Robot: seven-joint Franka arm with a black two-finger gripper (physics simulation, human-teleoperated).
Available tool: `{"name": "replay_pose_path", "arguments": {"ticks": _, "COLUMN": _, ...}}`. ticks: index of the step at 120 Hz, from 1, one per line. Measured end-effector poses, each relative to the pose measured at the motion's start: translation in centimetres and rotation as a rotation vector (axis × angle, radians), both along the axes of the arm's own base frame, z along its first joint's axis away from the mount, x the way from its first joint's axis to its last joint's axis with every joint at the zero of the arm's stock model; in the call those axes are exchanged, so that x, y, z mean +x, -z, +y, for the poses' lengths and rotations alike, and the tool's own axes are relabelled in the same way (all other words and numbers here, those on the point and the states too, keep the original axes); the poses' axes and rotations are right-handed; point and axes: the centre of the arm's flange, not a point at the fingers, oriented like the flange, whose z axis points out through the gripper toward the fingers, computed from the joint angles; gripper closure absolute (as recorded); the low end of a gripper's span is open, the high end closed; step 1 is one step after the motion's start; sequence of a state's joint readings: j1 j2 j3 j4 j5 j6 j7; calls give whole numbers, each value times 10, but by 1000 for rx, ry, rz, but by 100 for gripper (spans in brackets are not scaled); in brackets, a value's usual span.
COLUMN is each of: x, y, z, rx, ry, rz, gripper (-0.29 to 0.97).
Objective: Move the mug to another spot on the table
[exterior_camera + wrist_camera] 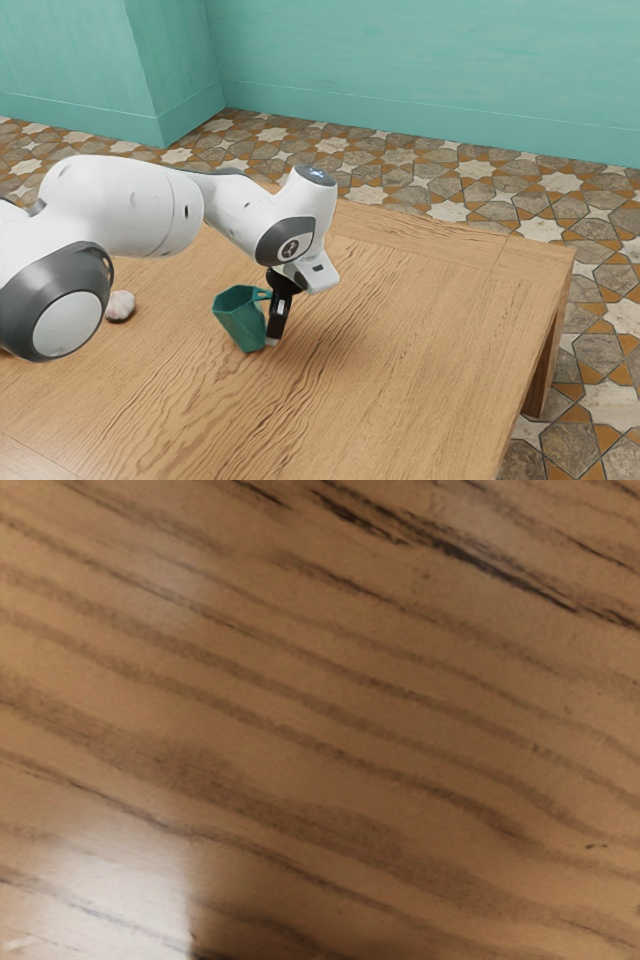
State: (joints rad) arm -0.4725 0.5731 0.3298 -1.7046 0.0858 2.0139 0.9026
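A teal mug [238, 316] hangs tilted just over the wooden table [420, 330], near its middle, with the mouth leaning toward the exterior view's left. My black gripper [274, 332] points down right beside it, on its right side. The fingers stand close together, shut on the mug at the handle side. The handle [262, 293] runs into the fingers. In the wrist view, wood grain of the table [320, 680] lies close under the hand, with a dark shadow [300, 920] at the lower edge.
A small pale, rounded object [120, 305] lies on the table near my arm's base, left of the mug. The table's right edge [560, 290] drops to a patterned tile floor. Bare wood spreads right of and in front of the mug.
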Motion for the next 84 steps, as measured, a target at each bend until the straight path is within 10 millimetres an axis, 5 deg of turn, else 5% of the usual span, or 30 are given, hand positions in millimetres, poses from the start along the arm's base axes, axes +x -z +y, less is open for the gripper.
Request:
{"name": "replay_pose_path", "arguments": {"ticks": 33, "x": 4, "y": -21, "z": -12, "rx": -21, "ry": 18, "rz": -22, "gripper": 4}}
{"name": "replay_pose_path", "arguments": {"ticks": 52, "x": 1, "y": -56, "z": -26, "rx": -57, "ry": 26, "rz": -53, "gripper": 2}}
{"name": "replay_pose_path", "arguments": {"ticks": 61, "x": -6, "y": -85, "z": -28, "rx": -83, "ry": 5, "rz": -65, "gripper": 1}}
{"name": "replay_pose_path", "arguments": {"ticks": 84, "x": -36, "y": -204, "z": -22, "rx": -182, "ry": -101, "rz": -135, "gripper": 1}}
